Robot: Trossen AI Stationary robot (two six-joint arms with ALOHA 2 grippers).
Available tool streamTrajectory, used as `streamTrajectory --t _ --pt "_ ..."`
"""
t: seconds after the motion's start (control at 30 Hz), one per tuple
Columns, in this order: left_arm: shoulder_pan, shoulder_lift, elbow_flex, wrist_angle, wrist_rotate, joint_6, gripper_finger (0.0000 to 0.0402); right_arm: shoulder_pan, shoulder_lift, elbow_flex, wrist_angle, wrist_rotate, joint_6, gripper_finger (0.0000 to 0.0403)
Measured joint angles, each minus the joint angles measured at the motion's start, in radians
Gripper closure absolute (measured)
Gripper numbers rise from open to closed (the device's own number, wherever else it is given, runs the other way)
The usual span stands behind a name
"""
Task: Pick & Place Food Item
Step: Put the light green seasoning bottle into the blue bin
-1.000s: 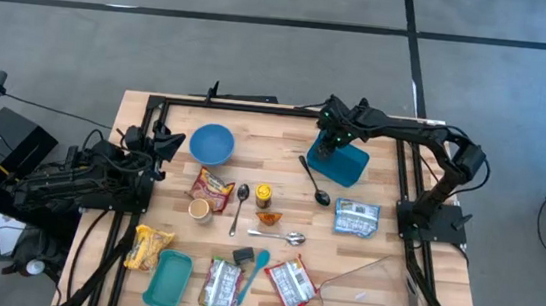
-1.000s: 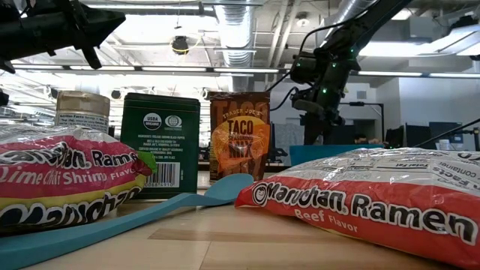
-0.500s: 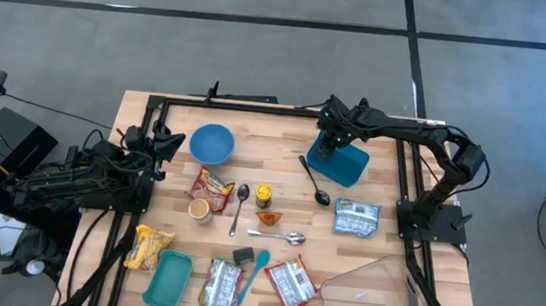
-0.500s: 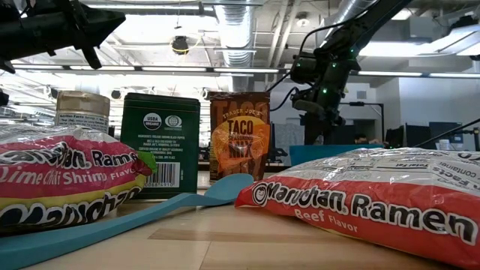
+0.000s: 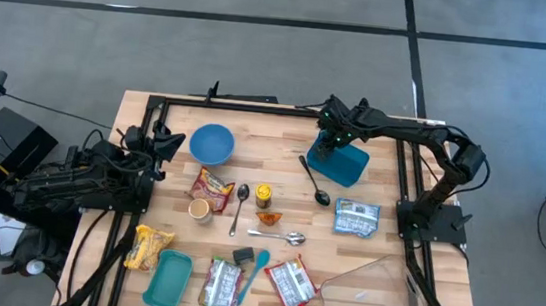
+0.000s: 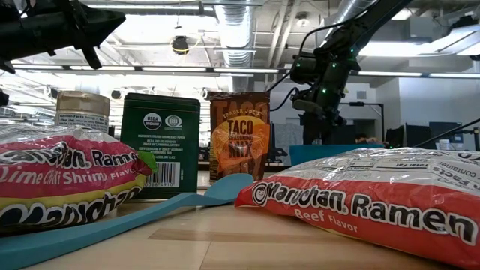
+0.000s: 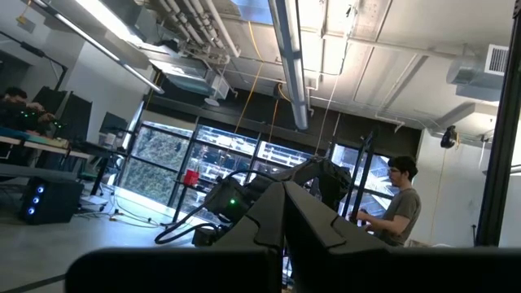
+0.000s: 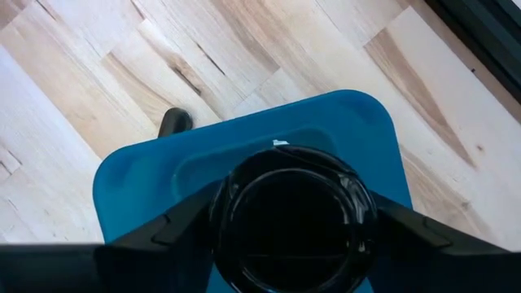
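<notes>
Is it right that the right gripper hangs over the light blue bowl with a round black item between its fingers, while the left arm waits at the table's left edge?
Not quite. The right gripper hangs over the dark blue square container, not the light blue bowl, as the right wrist view shows. The round black item does sit between its fingers, and the left gripper waits at the left edge.

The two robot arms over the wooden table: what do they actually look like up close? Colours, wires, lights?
Both are dark, nearly black jointed arms. The right arm is slim tubes linked by chunky joints, with small green lights glowing near its gripper and black cable loops alongside. The left arm looks bulkier, draped in black cables. The left gripper has flat, angular black fingers.
</notes>
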Motion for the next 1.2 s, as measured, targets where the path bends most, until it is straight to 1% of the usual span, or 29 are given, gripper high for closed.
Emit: streamTrajectory --t 0.9,1.2 --pt "0.0 0.0 0.0 0.0 0.0 0.0 0.0399 -0.002 -0.002 0.002 -0.008 0.0 -0.014 0.0157" --pt "0.0 0.0 0.0 0.0 0.0 0.0 0.0399 -0.001 -0.003 0.077 -0.091 0.0 -0.018 0.0157"
